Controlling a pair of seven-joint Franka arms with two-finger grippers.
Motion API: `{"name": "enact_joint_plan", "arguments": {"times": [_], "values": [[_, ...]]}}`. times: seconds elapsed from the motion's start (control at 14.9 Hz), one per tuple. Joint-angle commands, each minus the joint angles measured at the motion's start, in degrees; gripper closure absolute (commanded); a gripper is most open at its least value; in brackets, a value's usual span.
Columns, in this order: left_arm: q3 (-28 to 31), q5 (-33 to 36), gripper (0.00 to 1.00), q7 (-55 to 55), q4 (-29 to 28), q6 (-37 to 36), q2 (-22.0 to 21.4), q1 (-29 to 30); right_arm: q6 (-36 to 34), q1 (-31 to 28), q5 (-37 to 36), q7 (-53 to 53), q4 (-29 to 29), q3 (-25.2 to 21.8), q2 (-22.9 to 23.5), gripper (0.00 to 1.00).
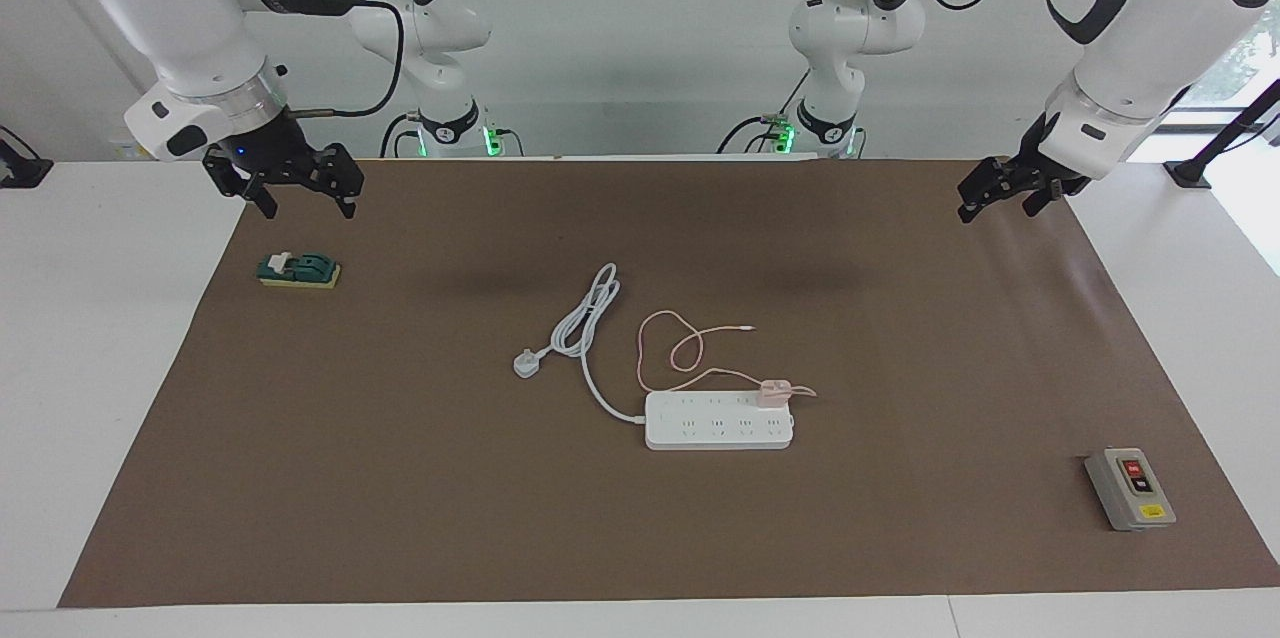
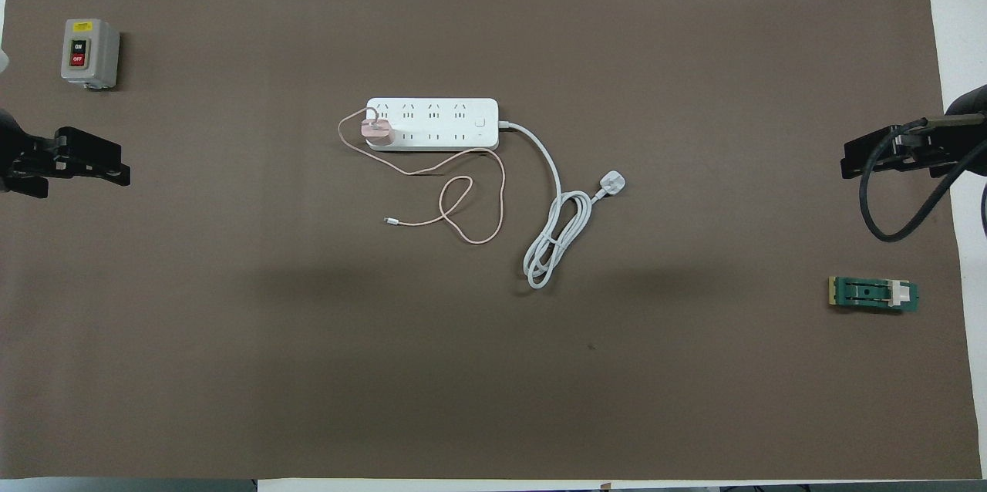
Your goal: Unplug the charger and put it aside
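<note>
The pale-pink charger [image 1: 773, 391] sits plugged into the end socket of the white power strip [image 1: 718, 423] that is toward the left arm's end, in the middle of the brown mat. It also shows in the overhead view [image 2: 378, 131] on the strip [image 2: 443, 120]. Its thin pink cable [image 1: 672, 350] loops on the mat nearer to the robots than the strip, with its free end loose. My right gripper [image 1: 305, 206] hangs open and empty over the mat's right-arm end. My left gripper [image 1: 1000, 203] hangs open and empty over the left-arm end. Both are well away from the charger.
The strip's thick white cord and plug [image 1: 527, 362] lie coiled beside the pink cable. A grey switch box [image 1: 1130, 488] with red and black buttons stands at the left arm's end, farther from the robots. A small green and yellow device [image 1: 298, 270] lies below my right gripper.
</note>
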Motion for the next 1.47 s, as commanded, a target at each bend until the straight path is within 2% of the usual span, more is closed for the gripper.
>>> {"name": "enact_joint_plan", "arguments": {"times": [0.0, 0.4, 0.54, 0.8, 1.14, 1.41], "values": [[0.49, -0.15, 0.0, 0.15, -0.37, -0.66, -0.88, -0.34, 0.2, -0.89, 0.89, -1.16, -1.36, 0.64, -1.24, 0.0], [0.41, -0.15, 0.0, 0.15, -0.46, -0.66, -0.88, -0.34, 0.28, -0.98, 1.15, -1.51, -1.27, 0.81, -2.03, 0.0], [0.41, -0.15, 0.0, 0.15, -0.37, -0.66, -0.88, -0.34, 0.81, -0.89, 1.5, 1.37, -1.53, 0.73, -2.03, 0.0], [0.41, -0.15, 0.0, 0.15, -0.46, -0.66, -0.79, -0.34, 4.15, 0.6, 1.5, 21.37, -2.32, 0.99, -0.9, 0.0], [0.41, -0.15, 0.0, 0.15, -0.37, -0.66, -0.88, -0.34, 8.01, 2.26, 4.49, 43.89, -2.24, 1.25, 2.97, 0.0], [0.41, -0.15, 0.0, -2.47, -0.63, -0.93, -1.23, -0.95, 11.27, 2.71, 13.88, 61.47, -2.06, 1.17, 5.96, 0.0]]}}
